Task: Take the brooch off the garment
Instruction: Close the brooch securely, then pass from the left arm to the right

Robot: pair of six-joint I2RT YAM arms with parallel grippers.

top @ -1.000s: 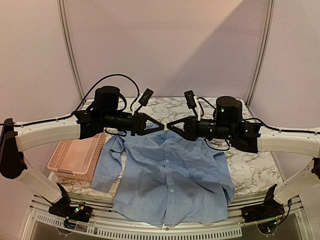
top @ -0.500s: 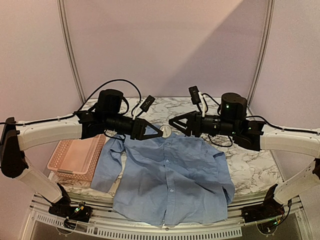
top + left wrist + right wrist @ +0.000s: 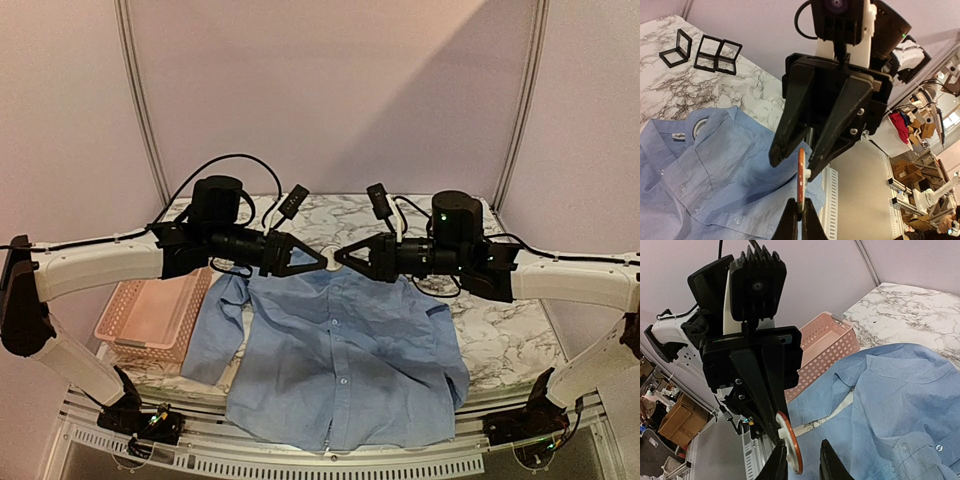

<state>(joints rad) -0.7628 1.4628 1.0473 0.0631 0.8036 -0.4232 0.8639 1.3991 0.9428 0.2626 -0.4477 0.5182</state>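
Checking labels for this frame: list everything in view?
shirt: 1, light blue, flat on the table, buttoned front up
brooch: 1, orange-rimmed disc, in the air above the shirt, off the fabric
basket: 1, pink, table's left side, beside a sleeve
frames: a few, black, on the table beyond the collar
table: 1, white marble
left fingers: black, shut on the brooch's edge
right fingers: black, apart, either side of the brooch
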